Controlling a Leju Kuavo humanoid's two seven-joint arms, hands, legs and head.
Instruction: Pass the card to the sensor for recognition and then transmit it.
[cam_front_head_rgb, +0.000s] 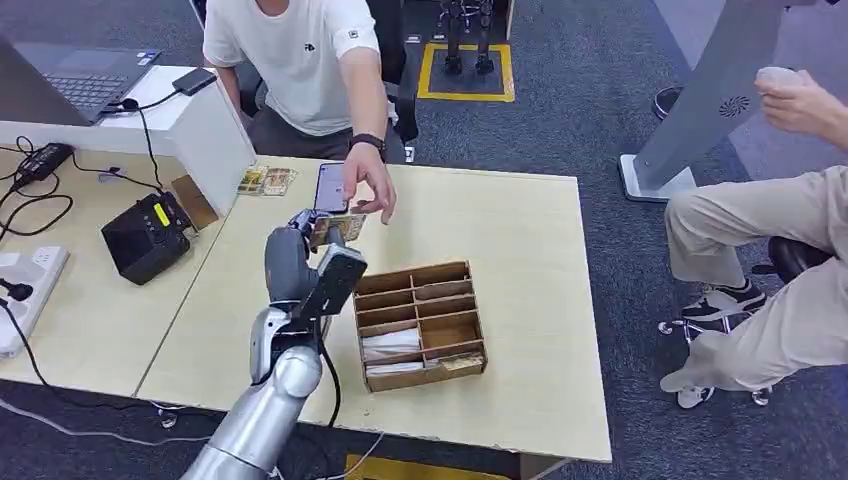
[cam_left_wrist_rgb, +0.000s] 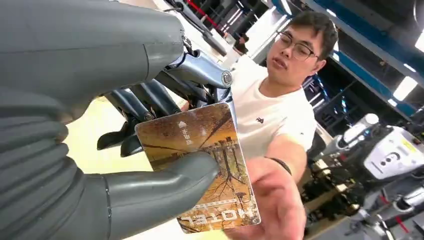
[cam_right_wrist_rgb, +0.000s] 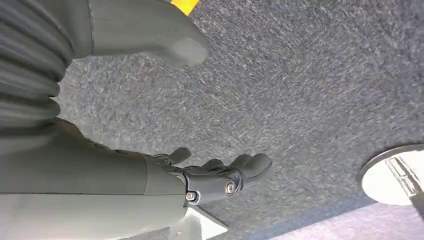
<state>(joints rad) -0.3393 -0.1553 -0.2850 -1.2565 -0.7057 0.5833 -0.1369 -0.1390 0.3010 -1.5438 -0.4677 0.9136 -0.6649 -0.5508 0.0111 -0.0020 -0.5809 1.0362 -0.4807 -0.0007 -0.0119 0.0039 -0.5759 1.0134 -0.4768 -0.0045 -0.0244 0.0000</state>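
- Above the table (cam_front_head_rgb: 500, 240), one motel card (cam_left_wrist_rgb: 202, 160) is pinched by the left hand (cam_front_head_rgb: 318, 232).
- One person's hand (cam_front_head_rgb: 368, 182) is stretched toward it.
- Two cards (cam_front_head_rgb: 264, 180) are laid nearby.
- The right hand (cam_right_wrist_rgb: 220, 175) is held open, empty.

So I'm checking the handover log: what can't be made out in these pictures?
- Card: its middle is covered by the left hand's thumb in the left wrist view; too small to read in the head view.
- Person's hand: blurred and partly behind the card in the left wrist view, so contact is unclear.
- Organiser contents: too small in the head view.
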